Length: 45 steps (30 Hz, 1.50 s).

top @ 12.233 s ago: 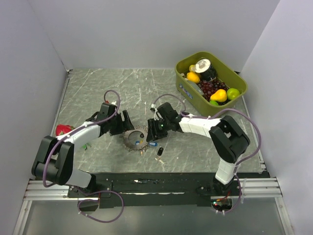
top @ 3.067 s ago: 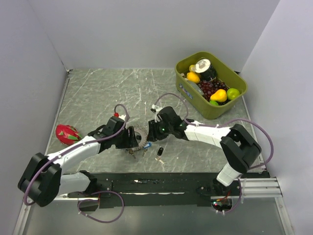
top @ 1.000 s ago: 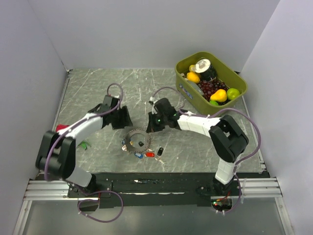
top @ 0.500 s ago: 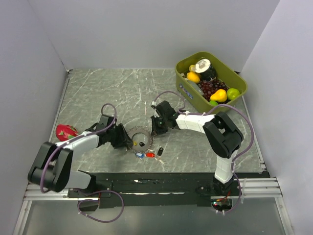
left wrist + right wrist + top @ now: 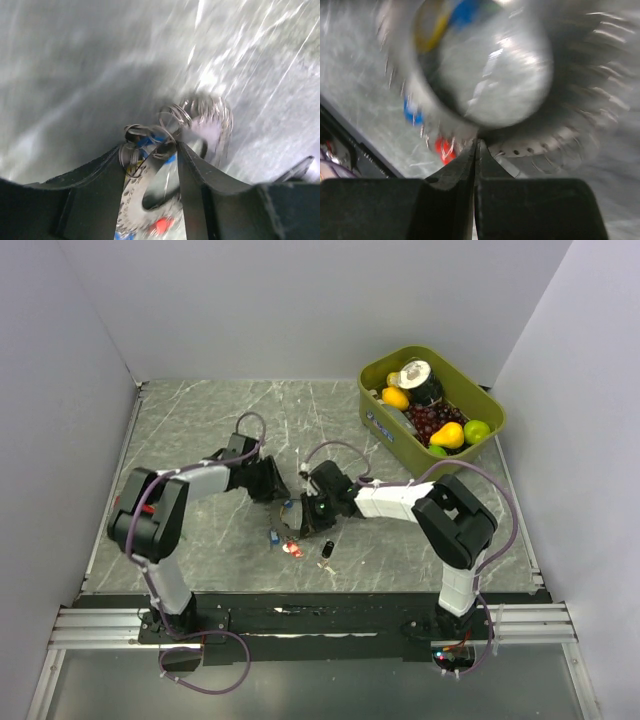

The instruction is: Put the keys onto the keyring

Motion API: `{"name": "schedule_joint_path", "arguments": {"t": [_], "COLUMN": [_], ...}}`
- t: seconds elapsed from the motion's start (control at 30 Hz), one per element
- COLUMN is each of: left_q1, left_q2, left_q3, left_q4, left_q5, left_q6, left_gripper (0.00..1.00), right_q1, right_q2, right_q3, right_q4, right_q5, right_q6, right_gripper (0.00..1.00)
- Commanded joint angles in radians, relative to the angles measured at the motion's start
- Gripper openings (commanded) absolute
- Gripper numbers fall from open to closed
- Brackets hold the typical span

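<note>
Both grippers at the keyring [image 5: 136, 200]
My left gripper [image 5: 151, 150] straddles it, fingers apart; I can't tell if they bite. My right gripper [image 5: 476, 145] is pressed together at its rim. Blue key [image 5: 272, 536], red key [image 5: 293, 548] and black key [image 5: 327, 550] lie just on its near side.

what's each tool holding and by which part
left tool straddles the keyring at its coiled rim, firm grip cannot be told; right tool is shut on the rim, apparently pinching it

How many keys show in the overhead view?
4: a blue key, a red key beside it, a black key to their right, and another blue one inside the ring. More may be hidden.
</note>
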Motion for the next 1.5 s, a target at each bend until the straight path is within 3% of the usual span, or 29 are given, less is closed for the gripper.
{"name": "schedule_joint_path", "arguments": {"t": [0.0, 0.2, 0.37, 0.7, 0.9, 1.03, 1.17, 1.47], "left_q1": [-0.010, -0.038, -0.048, -0.042, -0.041, -0.039, -0.039, -0.041], "left_q2": [0.128, 0.201, 0.113, -0.354, -0.529, -0.540, -0.502, -0.372], "left_q3": [0.184, 0.389, 0.392, -0.077, -0.279, -0.338, -0.369, -0.357], "left_q4": [-0.164, -0.340, -0.385, -0.189, -0.072, 0.010, 0.078, 0.149], "left_q5": [-0.070, -0.185, -0.310, -0.168, -0.122, -0.093, -0.094, -0.133], "left_q6": [0.157, 0.281, 0.292, 0.205, 0.126, 0.116, 0.106, 0.131], "left_gripper": [0.50, 0.57, 0.67, 0.64, 0.55, 0.51, 0.44, 0.41], "right_q1": [0.059, 0.091, 0.082, 0.038, 0.025, 0.025, 0.015, -0.005], "right_q2": [-0.033, -0.036, -0.087, -0.113, -0.038, 0.022, 0.036, 0.007], "right_q3": [-0.006, 0.033, 0.056, 0.080, 0.123, 0.164, 0.177, 0.142], "right_q4": [0.004, 0.020, 0.000, 0.073, 0.122, 0.129, 0.127, 0.124], "right_q5": [-0.032, -0.042, -0.002, -0.057, -0.124, -0.144, -0.154, -0.160], "right_q6": [0.049, 0.079, 0.055, -0.046, -0.086, -0.088, -0.076, -0.075], "right_gripper": [0.03, 0.03, 0.04, 0.10, 0.27, 0.35, 0.36, 0.37]}}
